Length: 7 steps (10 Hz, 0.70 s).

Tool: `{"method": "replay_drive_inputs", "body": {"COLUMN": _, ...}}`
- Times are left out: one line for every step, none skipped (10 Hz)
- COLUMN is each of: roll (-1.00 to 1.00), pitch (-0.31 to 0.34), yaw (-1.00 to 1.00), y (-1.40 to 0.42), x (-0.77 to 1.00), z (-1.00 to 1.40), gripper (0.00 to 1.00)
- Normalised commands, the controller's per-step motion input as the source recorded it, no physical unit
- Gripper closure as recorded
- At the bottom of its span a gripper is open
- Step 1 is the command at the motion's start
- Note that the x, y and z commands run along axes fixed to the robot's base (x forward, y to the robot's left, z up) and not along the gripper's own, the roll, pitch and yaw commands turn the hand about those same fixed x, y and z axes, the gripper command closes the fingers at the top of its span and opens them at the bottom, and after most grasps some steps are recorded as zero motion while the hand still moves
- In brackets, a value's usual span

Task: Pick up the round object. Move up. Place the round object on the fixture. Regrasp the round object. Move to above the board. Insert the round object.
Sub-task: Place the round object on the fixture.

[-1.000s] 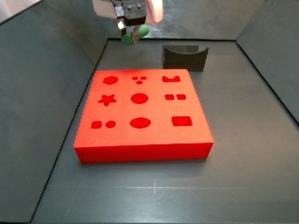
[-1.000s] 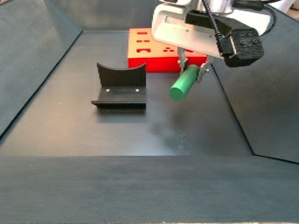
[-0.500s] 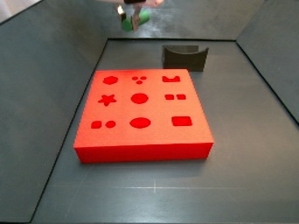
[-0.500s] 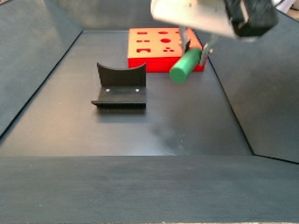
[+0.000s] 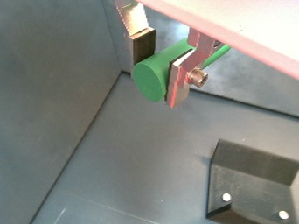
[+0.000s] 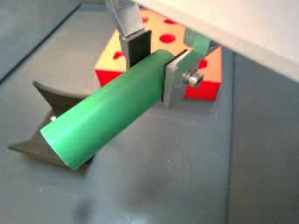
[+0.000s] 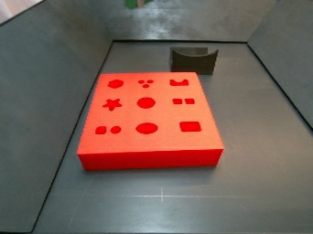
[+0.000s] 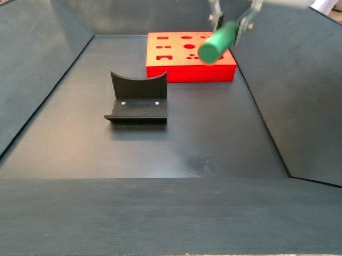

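gripper point(image 6: 158, 63) hanging high above the floor, cut off at the frame edge in both side views | jaws clamping the round object point(image 6: 112, 114) point(image 8: 218, 41), its far end hidden | fixture point(image 8: 136, 101) standing empty on the floor beside the board point(image 7: 149, 117)
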Motion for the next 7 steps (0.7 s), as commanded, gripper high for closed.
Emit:
{"method": "replay_drive_inputs", "body": {"roll": 0.00, "pitch": 0.179, "yaw": 1.00, "y": -0.44, "x": 1.00, "z": 0.22, "gripper": 1.00}}
{"method": "replay_drive_inputs", "body": {"roll": 0.01, "pitch": 0.195, "yaw": 1.00, "y": -0.43, "x": 1.00, "z": 0.15, "gripper": 1.00}}
{"method": "replay_drive_inputs", "body": {"roll": 0.01, "pitch": 0.225, "yaw": 1.00, "y": -0.37, "x": 1.00, "z": 0.15, "gripper": 1.00}}
{"method": "replay_drive_inputs", "body": {"roll": 0.01, "pitch": 0.245, "yaw": 1.00, "y": -0.33, "x": 1.00, "z": 0.14, "gripper": 1.00}}
{"method": "replay_drive_inputs", "body": {"roll": 0.01, "pitch": 0.281, "yaw": 0.99, "y": -0.29, "x": 1.00, "z": 0.11, "gripper": 1.00}}
{"method": "replay_drive_inputs", "body": {"roll": 0.00, "pitch": 0.228, "yaw": 0.68, "y": -0.25, "x": 1.00, "z": 0.10, "gripper": 1.00}}
{"method": "replay_drive_inputs", "body": {"roll": 0.00, "pitch": 0.187, "yaw": 0.44, "y": -0.22, "x": 1.00, "z": 0.09, "gripper": 1.00}}
